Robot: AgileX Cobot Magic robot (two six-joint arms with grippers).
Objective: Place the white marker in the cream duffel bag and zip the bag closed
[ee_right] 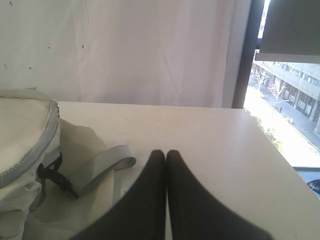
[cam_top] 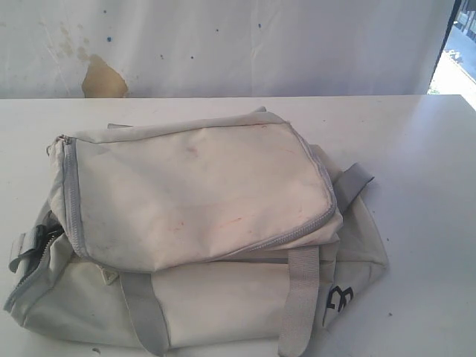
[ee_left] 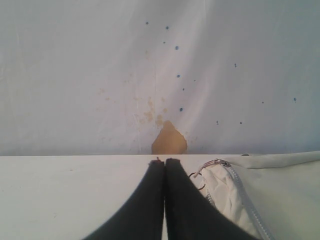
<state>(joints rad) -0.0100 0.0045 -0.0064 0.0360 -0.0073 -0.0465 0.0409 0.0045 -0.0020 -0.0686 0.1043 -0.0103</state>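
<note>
The cream duffel bag [cam_top: 201, 238] lies on the white table [cam_top: 416, 149], filling the middle and front of the exterior view, its grey zipper [cam_top: 71, 197] running round the top flap. The white marker does not show in any view. Neither gripper appears in the exterior view. In the left wrist view my left gripper [ee_left: 164, 161] is shut, empty, just beside the bag's corner with the zipper pull ring [ee_left: 197, 181]. In the right wrist view my right gripper [ee_right: 165, 152] is shut and empty, beside a grey strap [ee_right: 102, 167] of the bag [ee_right: 25, 135].
A white cloth backdrop with a brown patch [cam_top: 103, 78] hangs behind the table. The table's right edge [ee_right: 280, 155] runs along a window. A dark logo [cam_top: 338, 301] marks the bag's right end.
</note>
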